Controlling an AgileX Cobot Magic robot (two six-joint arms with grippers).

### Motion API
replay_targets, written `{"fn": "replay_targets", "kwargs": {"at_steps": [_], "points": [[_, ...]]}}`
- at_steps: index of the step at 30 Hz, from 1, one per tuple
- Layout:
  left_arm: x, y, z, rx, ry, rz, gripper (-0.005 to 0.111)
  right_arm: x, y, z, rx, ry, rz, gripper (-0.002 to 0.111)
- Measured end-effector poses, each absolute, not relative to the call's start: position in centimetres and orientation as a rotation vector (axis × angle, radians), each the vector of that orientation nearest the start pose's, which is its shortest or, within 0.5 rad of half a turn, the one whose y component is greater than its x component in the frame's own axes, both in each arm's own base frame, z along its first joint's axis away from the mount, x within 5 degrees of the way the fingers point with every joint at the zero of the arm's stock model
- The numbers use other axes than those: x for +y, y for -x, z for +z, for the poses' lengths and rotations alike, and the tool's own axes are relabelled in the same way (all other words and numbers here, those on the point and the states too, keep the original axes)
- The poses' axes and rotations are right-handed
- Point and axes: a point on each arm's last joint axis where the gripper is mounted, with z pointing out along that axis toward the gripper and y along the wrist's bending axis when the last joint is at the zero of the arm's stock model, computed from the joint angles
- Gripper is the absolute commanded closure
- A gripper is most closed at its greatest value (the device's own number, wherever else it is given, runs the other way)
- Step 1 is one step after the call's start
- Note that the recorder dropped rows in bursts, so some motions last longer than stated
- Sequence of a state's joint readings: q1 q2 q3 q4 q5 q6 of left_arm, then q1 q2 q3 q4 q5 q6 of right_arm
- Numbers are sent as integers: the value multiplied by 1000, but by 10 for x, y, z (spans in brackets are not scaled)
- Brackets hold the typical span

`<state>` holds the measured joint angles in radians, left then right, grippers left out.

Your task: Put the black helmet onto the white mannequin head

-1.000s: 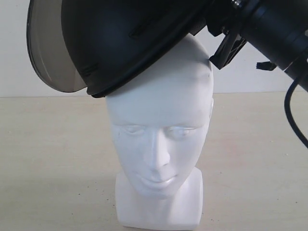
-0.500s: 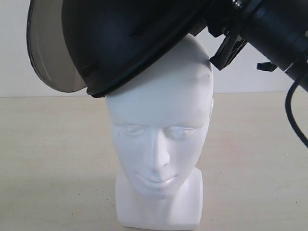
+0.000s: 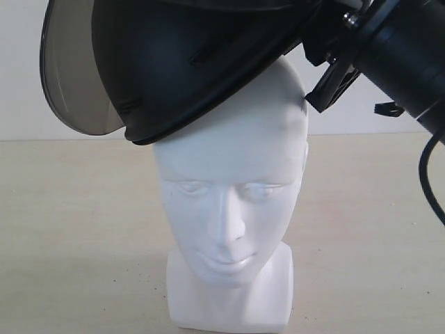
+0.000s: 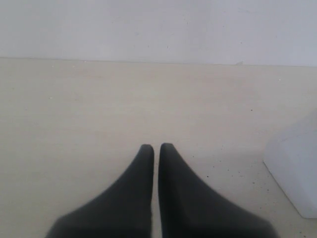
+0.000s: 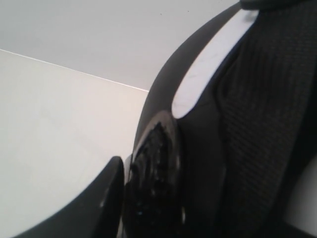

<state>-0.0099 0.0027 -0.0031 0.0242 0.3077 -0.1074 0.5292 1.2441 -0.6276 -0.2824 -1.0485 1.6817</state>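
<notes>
While right claw (image 3: 325, 75) grips black helmet (image 3: 188, 62), beige table (image 3: 76, 236), white wall (image 3: 19, 118)

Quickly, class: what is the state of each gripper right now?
Left gripper: closed, holding nothing.
Right gripper: closed on the black helmet at its rim.

The black helmet (image 3: 195, 62) is matte black all over, with a smoky, translucent brown-grey visor (image 3: 73, 76). In the right wrist view its lining (image 5: 267, 99) shows a fine black mesh weave, with a whitish strip (image 5: 208, 69) beside it. The white mannequin head (image 3: 233, 188) is plain glossy white, shaded pale grey around the eyes and under the nose. The table (image 3: 69, 229) is light beige, sprinkled with tiny dark specks. The wall (image 3: 21, 83) is plain off-white. The left end effector (image 4: 156, 148) is solid black, as are the right arm (image 3: 410, 56) and its cable (image 3: 425, 174).
</notes>
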Motion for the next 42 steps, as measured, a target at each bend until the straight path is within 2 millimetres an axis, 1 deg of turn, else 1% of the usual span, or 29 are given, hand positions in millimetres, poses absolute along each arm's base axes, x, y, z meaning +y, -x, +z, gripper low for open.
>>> {"fn": "replay_targets", "kwargs": {"at_steps": [12,19,36,42], "points": [[0,-54,186,1790,72,-61,102,147,-203,337,1280,-371,1958,109],[0,-54,186,1790,72,-61,102,142,-197,324,1265,-392,1990,109],[0,-54,186,1790,72,-61,102,142,-197,323,1278,-397,1979,109],[0,-54,186,1790,72,-61,102,141,-198,321,1290,-424,1964,109]]}}
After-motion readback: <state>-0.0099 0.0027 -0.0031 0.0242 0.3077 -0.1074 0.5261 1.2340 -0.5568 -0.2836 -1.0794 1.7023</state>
